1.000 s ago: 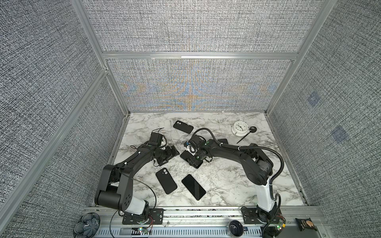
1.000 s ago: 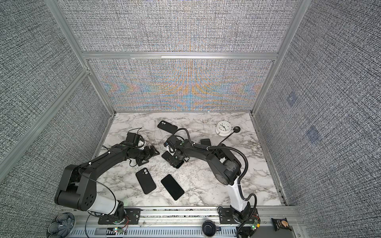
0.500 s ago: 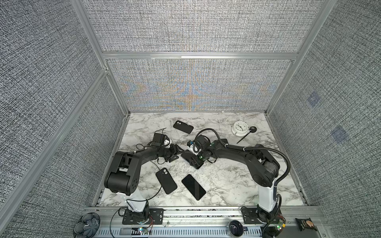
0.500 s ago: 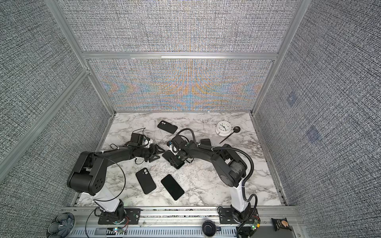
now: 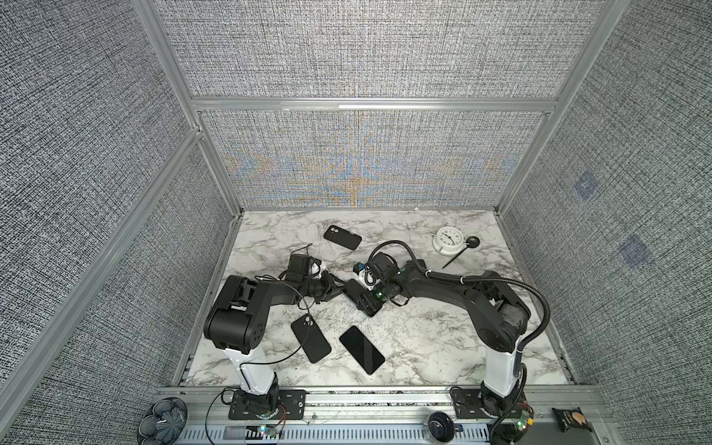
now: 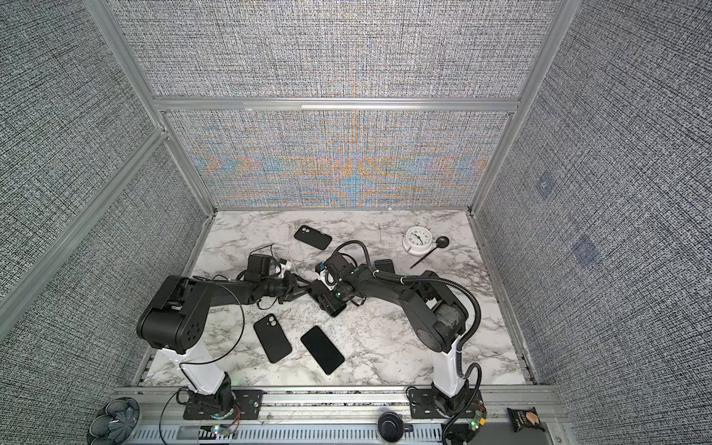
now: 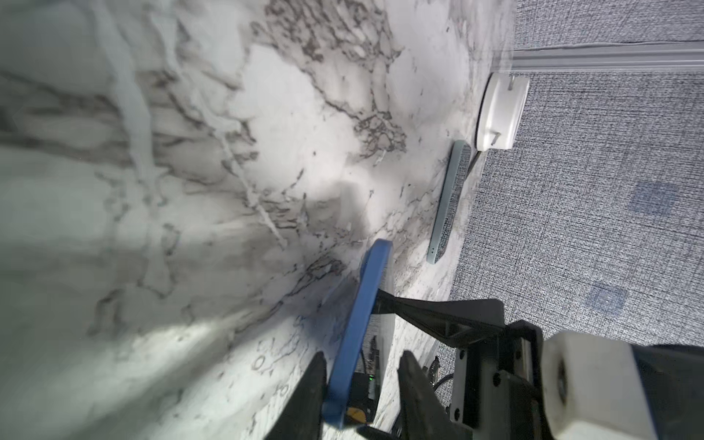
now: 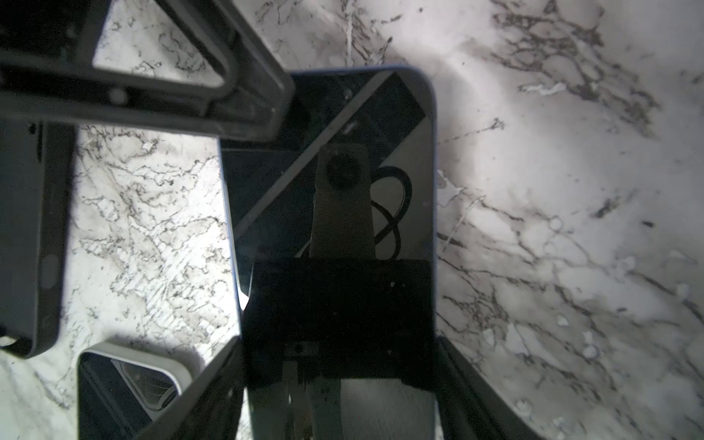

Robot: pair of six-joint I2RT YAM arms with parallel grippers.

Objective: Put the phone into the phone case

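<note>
Presently, 1 phone (image 8: 335,198), blue-edged, screen up, near bench (image 5: 424,339) centre: clamped across its long sides by right end effector (image 8: 339,337), likely to steady it for handover. Left end effector (image 7: 362,356): jaws partly open, straddling phone's free end, 1 finger apparently touching, gap beside the other. 1 dark phone case (image 5: 310,338), back up, toward front edge, untouched.

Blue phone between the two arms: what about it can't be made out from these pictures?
- Right wrist view: the blue phone runs off the picture edge at one end, between the right fingers.
- Left wrist view: its side edge shows, but the screen is only a thin, slanted, reflecting strip.
- Top views: tiny, mostly under the right arm; its colour is lost.
</note>
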